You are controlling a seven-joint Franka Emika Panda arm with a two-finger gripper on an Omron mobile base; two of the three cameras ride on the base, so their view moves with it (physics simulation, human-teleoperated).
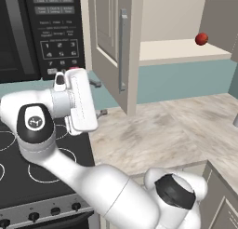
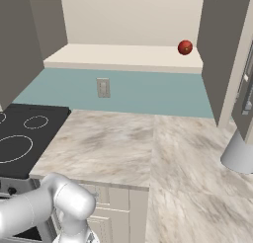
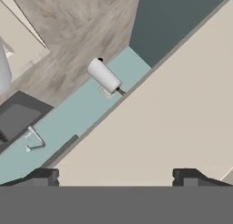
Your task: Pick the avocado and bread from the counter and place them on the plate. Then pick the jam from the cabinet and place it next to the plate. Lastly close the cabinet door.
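The jam (image 1: 201, 38) is a small red jar on the shelf of the open cabinet (image 1: 186, 52); in the right base view the jam (image 2: 185, 47) stands near the shelf's right end. The cabinet door (image 1: 109, 37) stands swung open, its silver bar handle (image 1: 122, 51) facing me. My gripper (image 1: 100, 98) hovers over the stove's right edge, left of the door and pointing toward it. It is open and holds nothing, and in the hand view the gripper (image 3: 116, 177) has its tips set wide apart. The marble counter (image 1: 162, 130) lies below. The avocado, bread and plate are out of view.
A black microwave (image 1: 42, 32) hangs above the stovetop (image 1: 46, 158) at left. A grey cylinder (image 2: 239, 153) stands on the counter (image 2: 123, 143) at right, with a wall outlet (image 2: 103, 87) on the backsplash to its left. The hand view shows a paper towel roll (image 3: 104, 75) and a faucet (image 3: 34, 139).
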